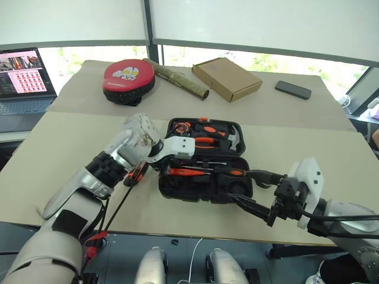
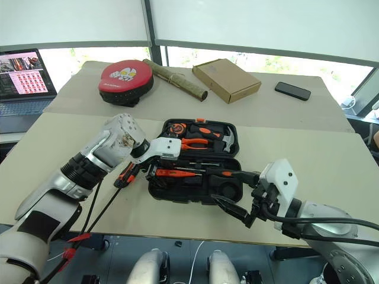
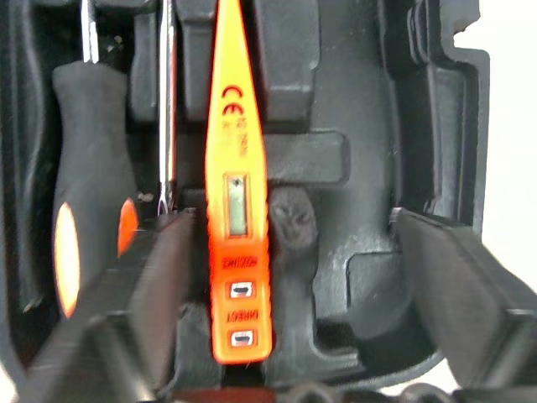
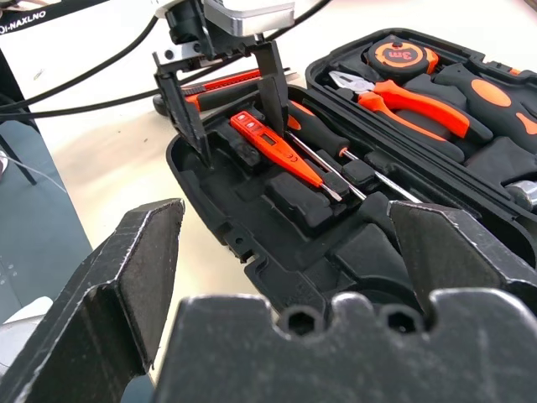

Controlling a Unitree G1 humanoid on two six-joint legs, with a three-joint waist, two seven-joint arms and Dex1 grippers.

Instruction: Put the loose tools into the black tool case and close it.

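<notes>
Orange screwdriver [image 3: 237, 201] in case [image 3: 436, 101]

Both tools [image 4: 226, 92] [image 1: 259, 194] wide open

The left tool [image 3: 285, 277] looks straight down into the black tool case [image 3: 361, 168], its two dark fingers [image 3: 159, 285] spread wide to either side of the slim all-orange screwdriver [image 3: 237, 193]. That screwdriver lies in a moulded recess, free of both fingers, its small window and printed marks facing up. Beside it runs a thin metal shaft [image 3: 165, 109], and next to that lies a black screwdriver handle [image 3: 88, 168] with orange patches. A pale strip of bench [image 3: 512, 101] shows past the case's rim.
</notes>
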